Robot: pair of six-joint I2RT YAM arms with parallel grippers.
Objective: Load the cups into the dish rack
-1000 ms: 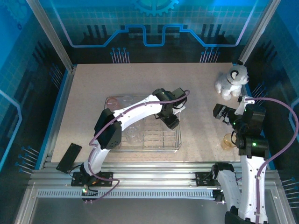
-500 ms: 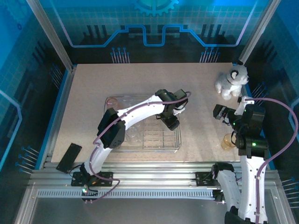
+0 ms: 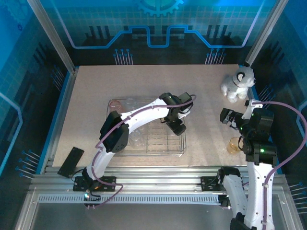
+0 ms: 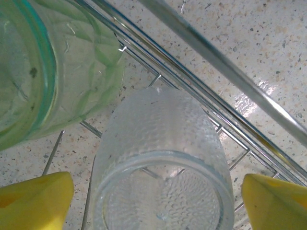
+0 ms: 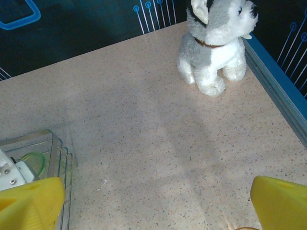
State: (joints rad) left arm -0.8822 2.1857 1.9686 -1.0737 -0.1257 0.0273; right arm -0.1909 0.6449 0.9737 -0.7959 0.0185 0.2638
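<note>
**Both grippers open: the left one over a clear cup in the rack, the right one empty at the table's right side.**

The left gripper point(image 4: 156, 201) hangs over the right end of the rack point(image 3: 184, 152). Its yellow fingertips point(image 4: 33, 199) stand wide apart on either side of the clear cup point(image 4: 163, 158), with a gap on each side. That cup rests on the rack's wires just inside the rim, and a green cup point(image 4: 43, 72) sits just left of it. A pink cup point(image 3: 115, 104) is in the rack's far left corner, and another clear one point(image 3: 135, 138) sits toward its near left. The right gripper point(image 5: 156, 201) hovers over bare table point(image 5: 144, 124) with its jaws wide and nothing between them. The plush toy point(image 5: 216, 43) is at the far right, and an amber cup point(image 3: 233, 144) stands on the table beside the right arm, well apart from the rack.
</note>
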